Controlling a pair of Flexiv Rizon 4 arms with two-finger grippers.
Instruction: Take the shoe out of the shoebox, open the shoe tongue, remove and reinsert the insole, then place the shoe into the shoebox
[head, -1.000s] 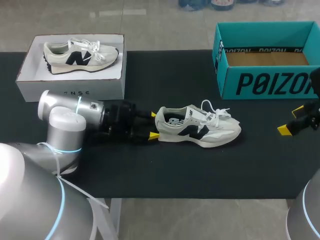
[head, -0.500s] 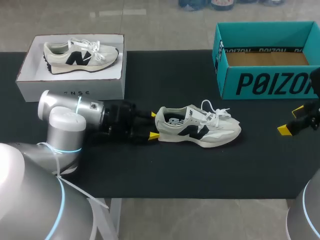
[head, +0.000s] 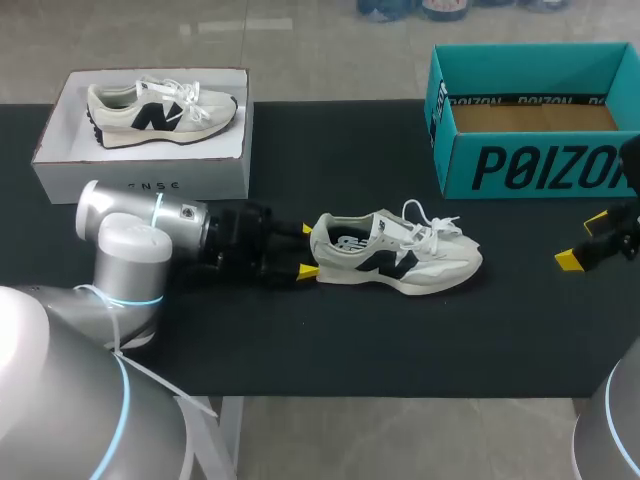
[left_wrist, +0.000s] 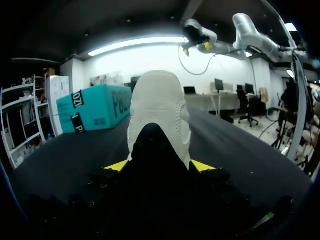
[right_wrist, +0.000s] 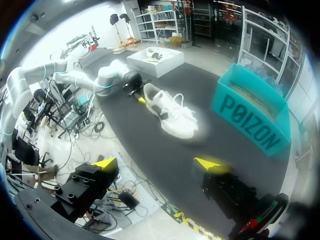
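Observation:
A white sneaker with a black logo (head: 395, 255) lies on its sole in the middle of the black table (head: 330, 340), toe pointing right, laces loose. My left gripper (head: 306, 249) is at its heel, one yellow fingertip (head: 307, 271) on each side, shut on the heel. From the left wrist the heel (left_wrist: 159, 115) fills the space between the fingers of the left gripper (left_wrist: 160, 165). The teal shoebox (head: 530, 120) stands open at the back right. My right gripper (head: 583, 241) hovers open at the table's right edge, holding nothing (right_wrist: 157, 163), with the sneaker (right_wrist: 170, 110) far ahead of it.
A white open box (head: 140, 160) at the back left holds a second matching sneaker (head: 160, 110). The teal shoebox (right_wrist: 250, 120) shows a brown cardboard floor inside. Bare black table lies in front of the sneaker and between it and the right gripper.

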